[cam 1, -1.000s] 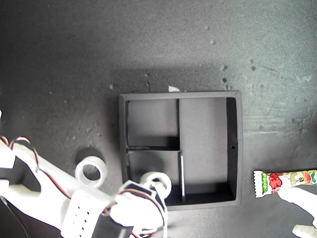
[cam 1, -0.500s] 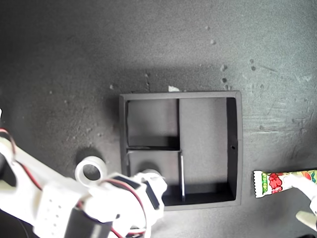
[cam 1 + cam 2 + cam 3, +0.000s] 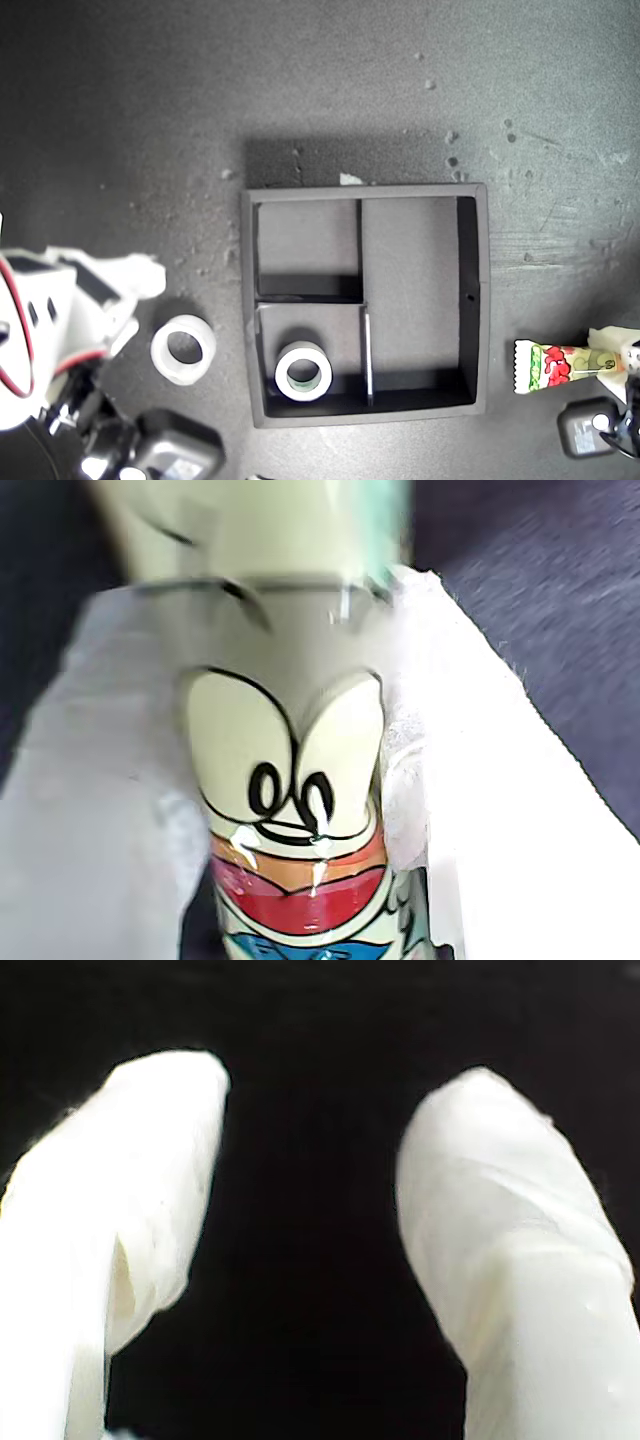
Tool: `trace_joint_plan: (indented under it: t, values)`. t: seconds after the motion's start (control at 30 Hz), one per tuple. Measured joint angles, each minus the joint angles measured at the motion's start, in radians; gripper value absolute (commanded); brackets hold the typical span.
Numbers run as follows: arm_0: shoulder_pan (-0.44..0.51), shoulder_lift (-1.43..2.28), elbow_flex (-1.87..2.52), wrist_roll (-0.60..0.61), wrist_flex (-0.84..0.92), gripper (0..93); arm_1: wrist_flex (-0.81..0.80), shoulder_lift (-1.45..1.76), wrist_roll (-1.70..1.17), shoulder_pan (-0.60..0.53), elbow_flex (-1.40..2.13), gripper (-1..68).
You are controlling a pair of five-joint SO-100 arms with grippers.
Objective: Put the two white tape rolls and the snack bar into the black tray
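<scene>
No readable text anywhere; snack bar (image 3: 290, 810) wrapper shows cartoon face only, lettering possibly blurred.

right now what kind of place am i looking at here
Likely a tabletop robot test bench, not a home: a dark, speckled work surface, a divided black tray holding one tape roll, and white robot arms at the exterior view's lower corners.

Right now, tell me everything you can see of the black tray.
The black tray is a square, matte black tray with a raised rim, lying flat on the dark surface. Thin dividers split it into two small compartments on the exterior view's left and one long compartment on the right. One white tape roll lies flat in the lower small compartment; the other two compartments hold nothing. A small hole marks the inner right wall. No gripper touches it. The second white tape roll lies outside, apart from its left rim.
</scene>
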Motion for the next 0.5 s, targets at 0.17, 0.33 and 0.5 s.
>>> trace_joint_plan:
  t: [0.17, 0.33, 0.5]
  values:
    - [0.106, 0.018, 0.212, -0.1, -0.209, 21.9, 0.259, 0.017, 0.121, 0.041, -0.17, -0.6]
    - [0.198, -0.074, 0.189, -0.112, -0.318, 21.3, 0.359, 0.109, 0.434, 0.003, -0.216, -0.6]
    - [0.212, -0.23, 0.048, -0.074, -0.327, 20.9, 0.407, 0.121, 0.574, 0.011, -0.258, -0.6]
